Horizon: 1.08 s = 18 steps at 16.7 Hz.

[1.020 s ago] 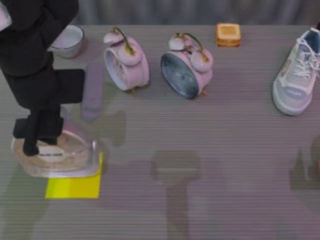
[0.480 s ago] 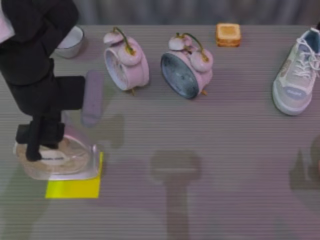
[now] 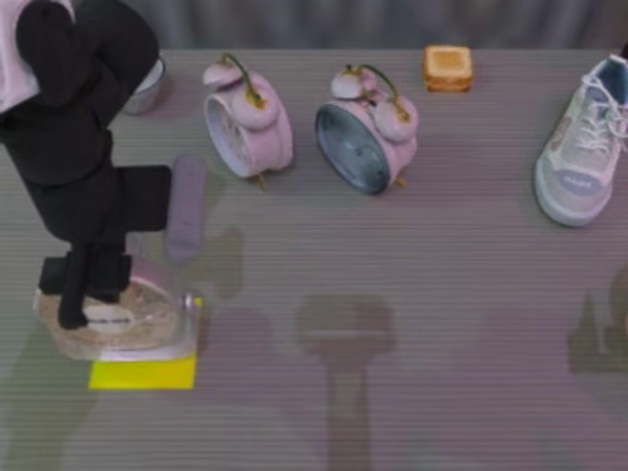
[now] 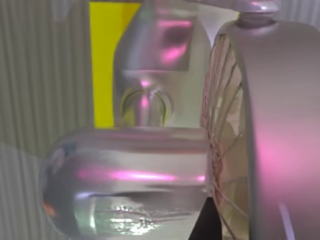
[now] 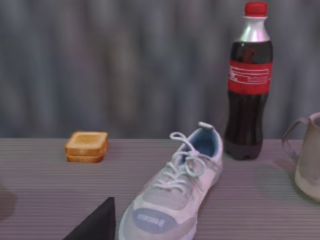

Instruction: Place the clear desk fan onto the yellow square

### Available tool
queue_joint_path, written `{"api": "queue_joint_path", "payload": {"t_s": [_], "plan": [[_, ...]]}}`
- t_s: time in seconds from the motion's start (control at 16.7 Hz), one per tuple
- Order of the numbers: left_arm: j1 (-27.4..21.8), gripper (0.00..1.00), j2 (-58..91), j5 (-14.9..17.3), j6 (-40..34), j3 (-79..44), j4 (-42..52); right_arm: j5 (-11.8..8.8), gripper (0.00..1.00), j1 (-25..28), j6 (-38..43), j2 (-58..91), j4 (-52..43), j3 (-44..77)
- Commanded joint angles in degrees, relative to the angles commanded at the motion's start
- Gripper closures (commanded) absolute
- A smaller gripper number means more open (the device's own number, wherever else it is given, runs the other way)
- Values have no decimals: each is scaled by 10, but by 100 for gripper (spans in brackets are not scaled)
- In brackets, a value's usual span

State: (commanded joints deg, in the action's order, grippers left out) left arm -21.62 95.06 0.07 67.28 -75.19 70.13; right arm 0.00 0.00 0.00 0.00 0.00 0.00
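Note:
The clear desk fan (image 3: 128, 324) is held upright at the table's left, its round face toward the front. It covers the back part of the yellow square (image 3: 142, 374), and a front strip of yellow still shows. My left gripper (image 3: 83, 289) reaches down from above and is shut on the fan's rim. In the left wrist view the fan (image 4: 150, 165) fills the picture, with the yellow square (image 4: 105, 60) behind it. My right gripper (image 5: 142, 235) is parked off the table's right side, open, with one dark fingertip (image 5: 97, 225) showing and nothing held.
Two pink alarm clocks (image 3: 247, 123) (image 3: 365, 132) stand at the back. A toast-like block (image 3: 447, 68) and a white shoe (image 3: 584, 142) lie to the right. A lilac oblong thing (image 3: 184, 206) lies beside the left arm. A cola bottle (image 5: 248, 85) stands behind the shoe.
The left gripper and the fan have shifted toward the table's front and slightly right. The fan now covers more of the yellow square. The right arm has not moved.

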Motion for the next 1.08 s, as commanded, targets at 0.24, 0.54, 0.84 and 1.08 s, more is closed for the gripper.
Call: {"api": "queue_joint_path", "payload": {"t_s": [0.24, 0.54, 0.84, 1.08], "plan": [[0, 62, 0, 0, 0, 0, 0, 0, 0, 0, 0, 0, 0, 0], [0, 25, 0, 0, 0, 0, 0, 0, 0, 0, 0, 0, 0, 0], [0, 0, 0, 0, 0, 0, 0, 0, 0, 0, 0, 0, 0, 0], [0, 0, 0, 0, 0, 0, 0, 0, 0, 0, 0, 0, 0, 0]]}}
